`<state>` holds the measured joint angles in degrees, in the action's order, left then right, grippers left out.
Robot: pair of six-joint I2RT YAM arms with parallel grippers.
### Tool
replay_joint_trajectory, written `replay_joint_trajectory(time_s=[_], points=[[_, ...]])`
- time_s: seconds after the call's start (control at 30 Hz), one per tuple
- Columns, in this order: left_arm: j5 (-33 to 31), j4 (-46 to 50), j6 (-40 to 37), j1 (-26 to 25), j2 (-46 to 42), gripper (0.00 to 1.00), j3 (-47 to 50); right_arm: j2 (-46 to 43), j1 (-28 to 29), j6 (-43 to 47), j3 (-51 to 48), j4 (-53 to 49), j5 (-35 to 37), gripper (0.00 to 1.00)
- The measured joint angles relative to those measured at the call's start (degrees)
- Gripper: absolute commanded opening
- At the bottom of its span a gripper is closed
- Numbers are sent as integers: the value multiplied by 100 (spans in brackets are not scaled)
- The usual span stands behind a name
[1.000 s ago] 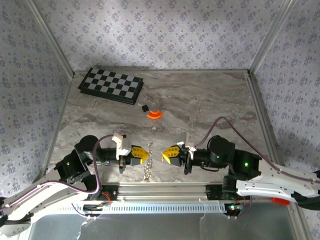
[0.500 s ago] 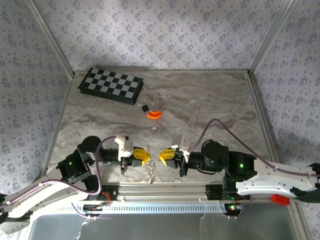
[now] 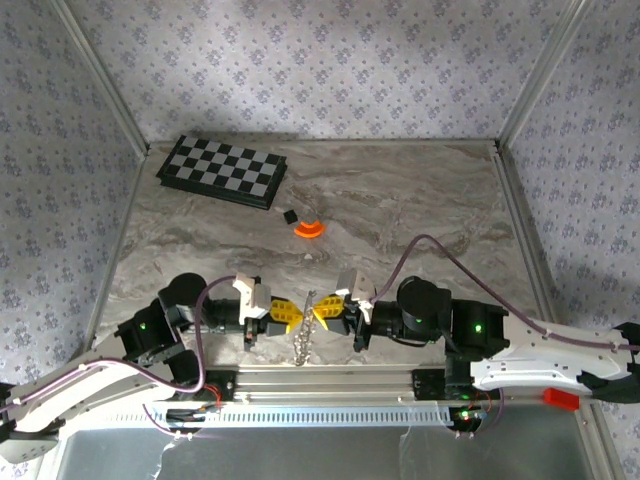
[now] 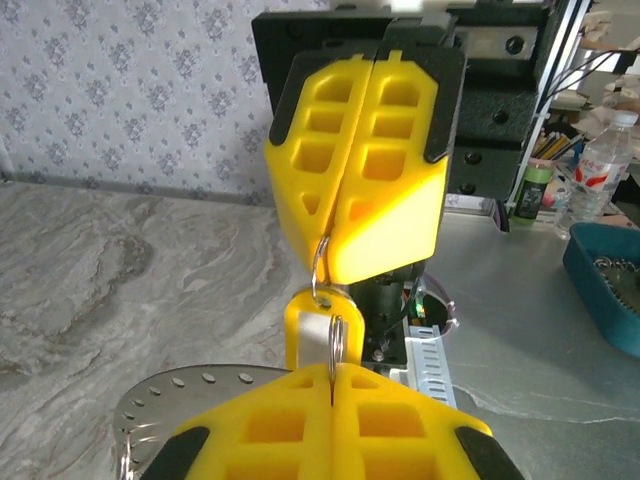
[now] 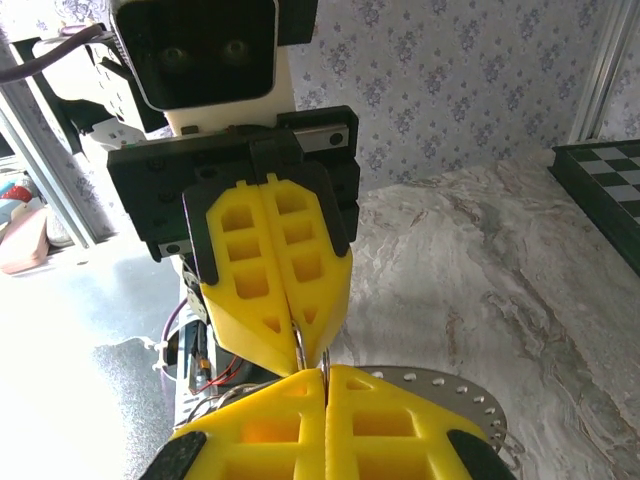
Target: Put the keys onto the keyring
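As my left end effector [image 3: 292,315] and right end effector [image 3: 322,311] clench the keyring [image 3: 299,343] at 6 o'clock, I reckon threading needs fine twisting next.

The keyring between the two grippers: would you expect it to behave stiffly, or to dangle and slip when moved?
Probably floppy: the keyring trails from between the left gripper and right gripper as a loose string of small metal pieces. Its thin, smooth wire looks apt to slip between the pads.
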<state>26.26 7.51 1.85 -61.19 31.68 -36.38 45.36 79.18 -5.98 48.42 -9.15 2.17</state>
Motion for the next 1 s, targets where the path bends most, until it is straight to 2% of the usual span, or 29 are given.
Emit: replay_joint_trajectory(time_s=[0.33,1.0], points=[[-317,120,-101,-85,-13,0,0,20,0,0,17,-289,0,0],[-404,153,-105,-162,-125,0,2,57,48,48,101,-308,2,0]])
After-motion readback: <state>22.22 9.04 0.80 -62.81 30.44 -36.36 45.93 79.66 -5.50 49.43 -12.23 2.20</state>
